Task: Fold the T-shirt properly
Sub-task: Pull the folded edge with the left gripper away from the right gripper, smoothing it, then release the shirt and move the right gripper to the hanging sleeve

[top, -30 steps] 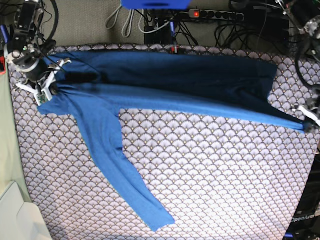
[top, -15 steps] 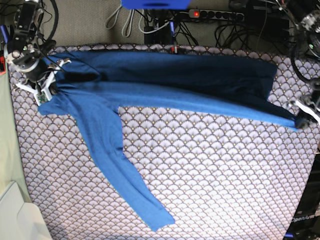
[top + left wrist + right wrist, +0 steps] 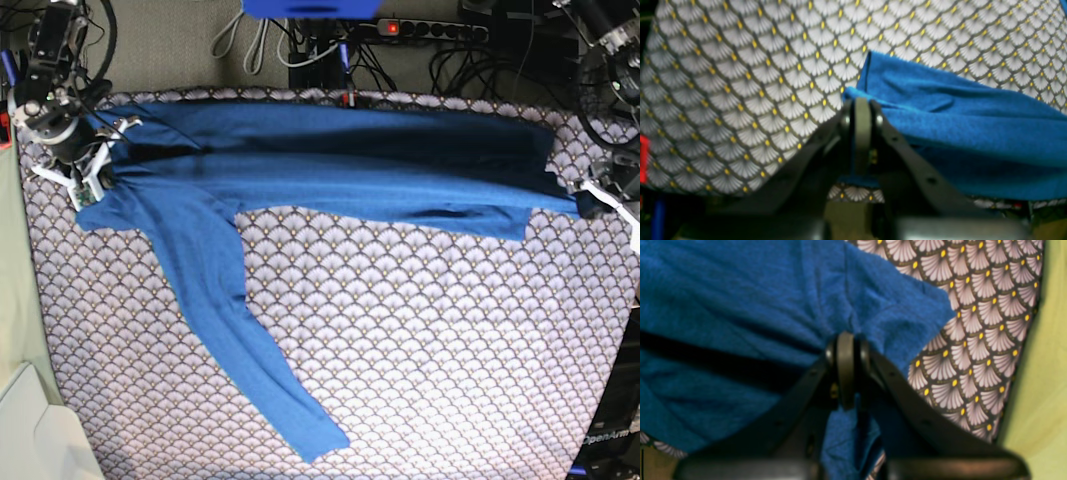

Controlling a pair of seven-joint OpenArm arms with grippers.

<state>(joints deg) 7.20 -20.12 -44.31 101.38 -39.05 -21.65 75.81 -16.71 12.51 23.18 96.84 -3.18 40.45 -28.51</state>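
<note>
The blue long-sleeved shirt (image 3: 340, 165) lies stretched in a band along the far side of the scallop-patterned cloth (image 3: 420, 350). One long sleeve (image 3: 250, 350) trails toward the front. My right gripper (image 3: 88, 178), at the base view's left, is shut on the shirt's left end; the right wrist view shows fabric (image 3: 740, 306) bunched between the closed jaws (image 3: 846, 340). My left gripper (image 3: 587, 197), at the base view's right, is shut on the shirt's right corner. In the left wrist view the jaws (image 3: 862, 103) pinch the blue edge (image 3: 957, 110), held slightly above the cloth.
A power strip (image 3: 430, 30) and cables (image 3: 250, 45) lie behind the table's far edge. A blue object (image 3: 310, 8) sits at the top centre. A pale bin corner (image 3: 30, 430) is at the front left. A green surface (image 3: 1040, 373) borders the cloth beside my right gripper.
My left gripper has moved toward the far side with the shirt's right corner, narrowing the stretched band. My right gripper has stayed in place.
</note>
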